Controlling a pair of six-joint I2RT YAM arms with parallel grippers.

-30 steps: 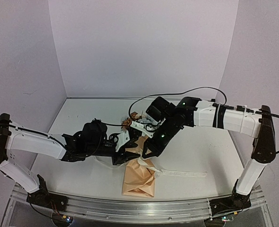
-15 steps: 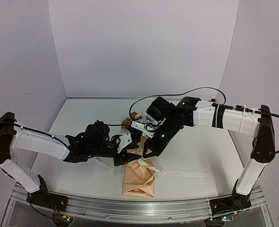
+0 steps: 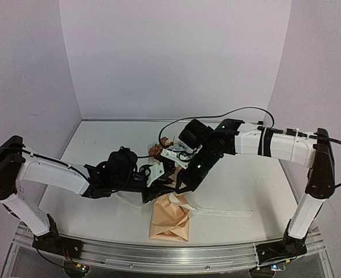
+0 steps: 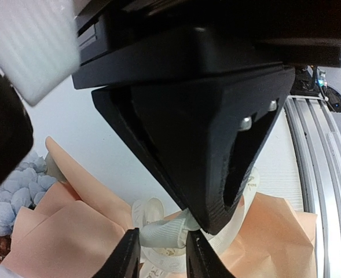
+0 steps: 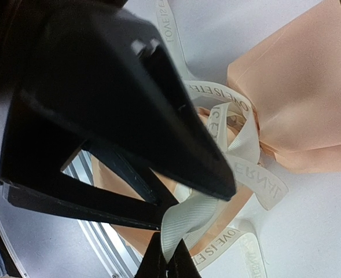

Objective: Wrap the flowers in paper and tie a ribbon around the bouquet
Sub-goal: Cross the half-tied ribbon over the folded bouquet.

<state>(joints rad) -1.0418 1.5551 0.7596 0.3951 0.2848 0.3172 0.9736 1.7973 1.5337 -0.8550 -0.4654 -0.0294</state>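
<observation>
The bouquet lies on the white table, its tan paper (image 3: 170,219) (image 4: 60,231) (image 5: 297,87) pointing toward the near edge. The flowers (image 3: 157,149) show at its far end, and blue blooms (image 4: 17,191) show in the left wrist view. The cream ribbon (image 3: 225,213) loops around the cone's waist and trails right. My left gripper (image 3: 161,188) (image 4: 163,246) holds a folded bit of ribbon (image 4: 164,230) between its two fingers. My right gripper (image 3: 180,186) (image 5: 165,255) is shut on a ribbon strip (image 5: 184,223), tip to tip with the left one.
An aluminium rail (image 3: 170,255) (image 4: 318,150) runs along the table's near edge. A black cable (image 3: 216,114) arcs over the right arm. Purple walls close the table at the back and sides.
The left arm has slid a little right toward the right gripper, and its jaws have narrowed onto the ribbon fold. The right arm and the bouquet have stayed put.
</observation>
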